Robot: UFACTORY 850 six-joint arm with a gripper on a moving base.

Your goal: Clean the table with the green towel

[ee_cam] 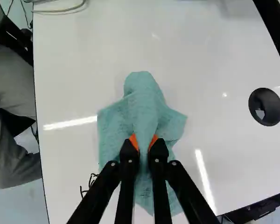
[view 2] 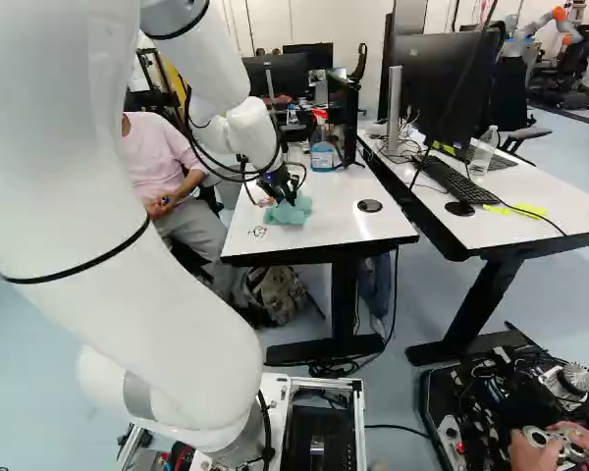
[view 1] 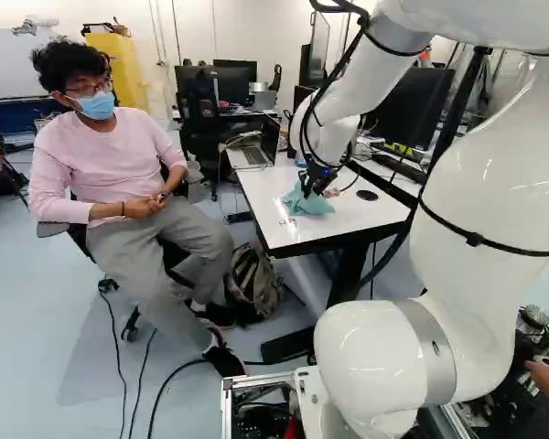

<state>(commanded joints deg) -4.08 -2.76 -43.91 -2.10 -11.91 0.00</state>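
A: Where is the green towel (ee_cam: 144, 93), please?

B: It lies on the white bench (view 2: 344, 234), in the near part. The cloth is soft and wrinkled, with a fine rough texture. Its far end makes a rounded hump, and its sides spread in uneven corners.

A: And how is the hand (view 2: 288, 197)?

B: It is pinching the towel. In the wrist view, the hand (ee_cam: 144, 143) has a raised fold of cloth between its two orange pads (ee_cam: 134, 140).

A: What is the surface like?

B: It is smooth and glossy, with bright reflections. A thin black scribble (ee_cam: 87, 185) is just beside the towel, on the near left. To the right is a round black fitting (ee_cam: 266, 107), set into the top.

A: Do you see some containers?

B: Yes. At the far side of the bench stands a clear spray bottle (view 2: 321, 152) with a red head and blue liquid inside. On the other bench (view 2: 560, 186), to the right, there is a transparent bottle (view 2: 485, 150); its content I cannot tell. A backpack (view 2: 275, 292) of mottled fabric rests on the floor, and its inside is hidden.
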